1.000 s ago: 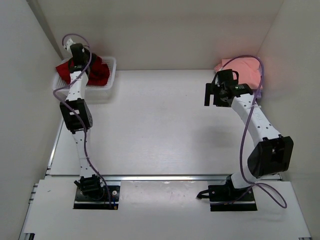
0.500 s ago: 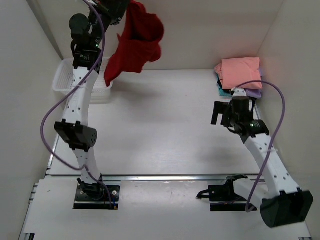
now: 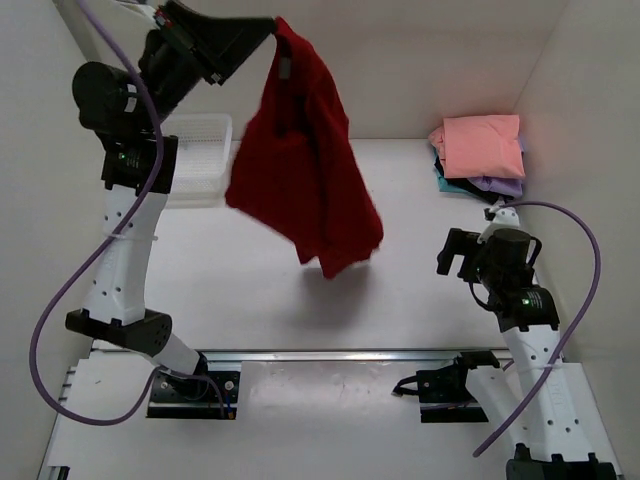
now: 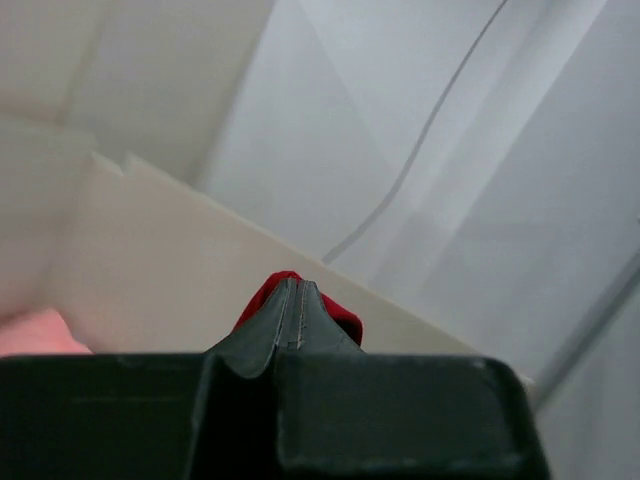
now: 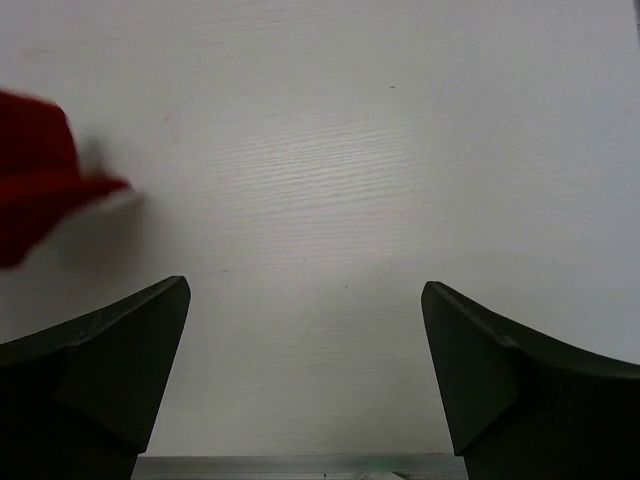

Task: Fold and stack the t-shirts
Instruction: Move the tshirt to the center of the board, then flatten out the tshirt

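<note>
One red t-shirt [image 3: 305, 170] clamped in left tool [image 3: 271, 29]; right tool [image 5: 305, 288] apart; four folded t-shirts [image 3: 481, 148] stacked.

The dark red t-shirt [image 3: 305, 170] is plain, one even colour with no print, deeper in its folds. In the stack, the salmon pink t-shirt [image 3: 482, 145] lies on top. Under it show edges of the lavender t-shirt [image 3: 505, 185], the teal t-shirt [image 3: 440, 178] and the black t-shirt [image 3: 478, 194]. The basket [image 3: 200, 158] is white mesh. The bench [image 3: 400, 270] is off-white with a faint fine grain. The arms [image 3: 125, 235] are white with black joints and purple cables [image 3: 34, 345]. The left gripper [image 3: 272, 27] and the right gripper [image 3: 449, 252] are black.
</note>
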Robot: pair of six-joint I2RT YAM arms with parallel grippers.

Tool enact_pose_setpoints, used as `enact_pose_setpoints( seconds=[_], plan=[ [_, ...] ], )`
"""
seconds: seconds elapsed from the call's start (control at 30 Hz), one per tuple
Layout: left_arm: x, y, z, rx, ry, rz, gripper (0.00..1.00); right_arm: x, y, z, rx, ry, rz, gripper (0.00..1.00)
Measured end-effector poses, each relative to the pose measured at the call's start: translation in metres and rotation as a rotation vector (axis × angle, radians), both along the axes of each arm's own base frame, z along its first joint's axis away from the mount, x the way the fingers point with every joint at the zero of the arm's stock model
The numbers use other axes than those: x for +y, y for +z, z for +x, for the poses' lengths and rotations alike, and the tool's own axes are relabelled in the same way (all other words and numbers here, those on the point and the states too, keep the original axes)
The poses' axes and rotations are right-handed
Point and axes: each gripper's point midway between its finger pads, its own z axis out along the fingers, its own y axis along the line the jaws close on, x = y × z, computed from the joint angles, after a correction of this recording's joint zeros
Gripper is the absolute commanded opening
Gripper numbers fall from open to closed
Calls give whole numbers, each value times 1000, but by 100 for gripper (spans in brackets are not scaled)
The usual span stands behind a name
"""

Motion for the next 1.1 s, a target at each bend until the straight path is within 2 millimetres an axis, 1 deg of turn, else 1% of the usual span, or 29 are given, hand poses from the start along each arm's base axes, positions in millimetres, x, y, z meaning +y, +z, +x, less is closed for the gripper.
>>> enact_pose_setpoints(
  seconds=[0.07,0.1,0.13,0.17,0.2,0.23,0.27,0.3,0.33,0.37,0.4,0.43,0.47,0.5,0.53,0.57,0.6,0.63,0.7,0.73,0.77,0.8,0.87,0.9,0.97,1.0,1.03,1.1],
  plan=[
    [-11,-29,9,91,-87,42,0,6,-5,3,21,35,1,99],
    [-17,-54,20,157,-118,67,0,12,-6,5,31,62,5,99],
    [-24,-100,39,287,-146,106,0,19,-8,7,41,95,11,99],
    [-27,-116,45,336,-157,120,0,26,-9,9,48,122,16,99],
    [-29,-155,64,422,-153,138,0,34,-9,12,55,156,24,99],
    [-28,-191,77,523,-152,155,0,41,-9,15,61,182,32,99],
    [-23,-240,95,642,-136,170,2,50,-11,19,72,215,44,99],
    [-14,-287,115,763,-114,180,32,58,-13,21,81,239,54,99],
    [-7,-321,130,845,-93,185,43,66,-15,22,93,265,68,99],
    [1,-352,146,925,-73,182,45,75,-17,23,103,292,77,99],
    [9,-383,161,997,-55,179,50,85,-18,24,115,324,84,99],
    [18,-409,175,1055,-38,170,53,95,-20,26,131,354,94,99],
    [25,-429,184,1101,-24,162,54,104,-20,28,142,379,102,98],
    [30,-443,188,1129,-14,159,54,115,-21,30,154,407,112,93],
    [33,-455,189,1154,-4,160,53,126,-21,32,163,435,123,81],
    [35,-462,187,1168,1,167,53,135,-20,34,168,457,136,76],
    [34,-466,184,1174,3,178,52,146,-19,36,172,477,151,64],
    [33,-468,179,1166,7,195,52,157,-19,38,177,502,160,50],
    [33,-475,164,1164,37,237,53,182,-16,40,183,560,187,36],
    [36,-480,153,1170,66,265,53,197,-16,40,192,595,202,37],
    [38,-486,140,1182,87,292,54,212,-17,39,203,631,218,42],
    [42,-491,127,1188,121,323,55,224,-18,38,213,655,229,45],
    [55,-508,101,1215,199,386,55,247,-25,36,238,714,241,47],
    [65,-520,86,1243,252,424,57,261,-29,32,258,744,253,51],
    [86,-545,66,1304,350,494,60,282,-42,28,291,791,266,58],
    [95,-557,58,1333,394,533,60,289,-48,26,307,802,269,60],
    [105,-567,52,1365,439,567,61,298,-54,24,322,821,270,63],
    [123,-588,41,1418,525,645,65,315,-70,22,360,844,255,66]
  ],
)
